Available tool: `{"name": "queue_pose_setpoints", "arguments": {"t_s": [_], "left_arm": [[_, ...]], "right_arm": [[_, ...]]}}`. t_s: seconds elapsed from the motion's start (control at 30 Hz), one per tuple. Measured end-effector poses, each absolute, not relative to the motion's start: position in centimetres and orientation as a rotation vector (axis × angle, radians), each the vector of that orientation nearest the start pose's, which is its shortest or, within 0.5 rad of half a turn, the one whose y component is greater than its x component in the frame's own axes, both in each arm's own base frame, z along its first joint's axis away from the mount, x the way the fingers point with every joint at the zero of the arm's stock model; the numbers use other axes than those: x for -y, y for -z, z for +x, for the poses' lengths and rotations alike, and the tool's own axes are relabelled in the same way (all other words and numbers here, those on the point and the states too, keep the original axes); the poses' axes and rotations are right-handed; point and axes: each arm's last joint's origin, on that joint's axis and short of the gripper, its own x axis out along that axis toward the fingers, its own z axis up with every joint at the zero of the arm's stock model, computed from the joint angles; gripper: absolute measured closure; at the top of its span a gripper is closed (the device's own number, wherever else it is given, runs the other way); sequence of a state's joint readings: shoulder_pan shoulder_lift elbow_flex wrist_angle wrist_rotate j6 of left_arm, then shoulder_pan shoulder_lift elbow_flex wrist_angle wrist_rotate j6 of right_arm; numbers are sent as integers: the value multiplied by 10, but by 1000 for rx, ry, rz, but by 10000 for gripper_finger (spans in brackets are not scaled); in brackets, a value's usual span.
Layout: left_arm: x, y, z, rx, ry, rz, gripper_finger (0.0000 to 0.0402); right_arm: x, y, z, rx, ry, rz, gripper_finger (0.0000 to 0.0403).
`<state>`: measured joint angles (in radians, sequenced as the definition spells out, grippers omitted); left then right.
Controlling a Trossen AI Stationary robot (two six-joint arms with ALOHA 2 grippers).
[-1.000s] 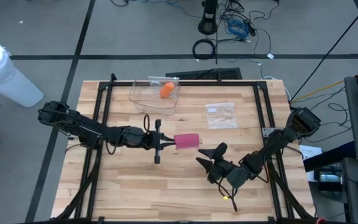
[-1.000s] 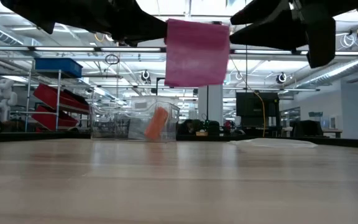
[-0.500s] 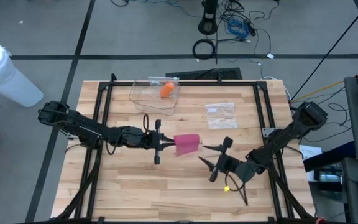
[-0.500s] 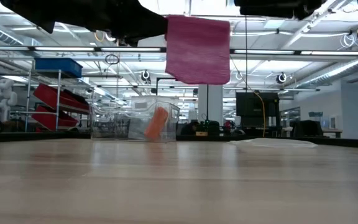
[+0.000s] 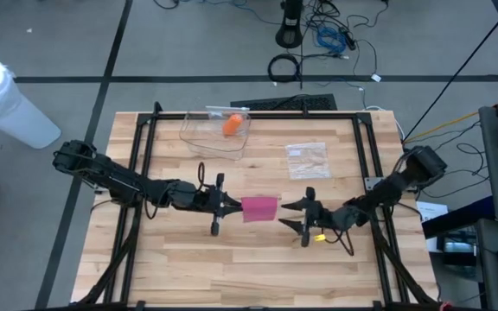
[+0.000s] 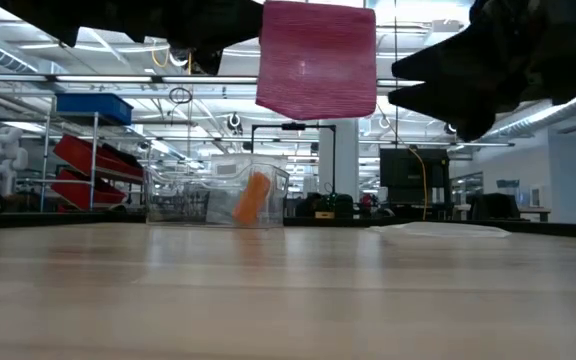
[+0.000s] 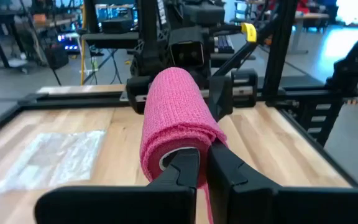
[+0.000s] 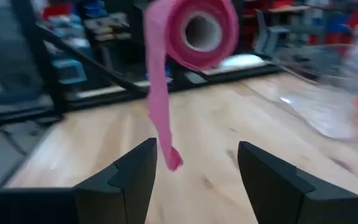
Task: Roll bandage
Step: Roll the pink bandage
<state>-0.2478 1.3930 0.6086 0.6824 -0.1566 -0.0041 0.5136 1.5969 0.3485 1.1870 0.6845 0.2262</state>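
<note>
High view: pink bandage roll (image 5: pixel 259 208) held above mid-tabletop (image 5: pixel 188 259).
Left tool (image 5: pixel 232 206) clenched on roll's end; right tool (image 5: pixel 296 214) spread, just beside it. Low view: roll aloft, clear bin (image 6: pixel 218 190) behind. Left wrist view: fingers (image 7: pixel 185 171) pinch roll's rim. Right wrist view: loose tail (image 8: pixel 160 112) hangs down.

Pink bandage roll (image 5: pixel 259 208): held aloft above table centre, axis horizontal, mostly wound on hollow core. Loose tail hangs down from roll, clear of table.
</note>
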Motion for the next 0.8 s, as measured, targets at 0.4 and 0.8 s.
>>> {"name": "queue_pose_setpoints", "arguments": {"t_s": [0.4, 0.8], "left_arm": [[67, -222, 277, -109, 87, -25, 389], [77, -228, 275, -51, 163, -71, 389]], "right_arm": [[-116, -143, 287, -24, 42, 120, 195], [-113, -136, 296, -102, 90, 44, 393]]}}
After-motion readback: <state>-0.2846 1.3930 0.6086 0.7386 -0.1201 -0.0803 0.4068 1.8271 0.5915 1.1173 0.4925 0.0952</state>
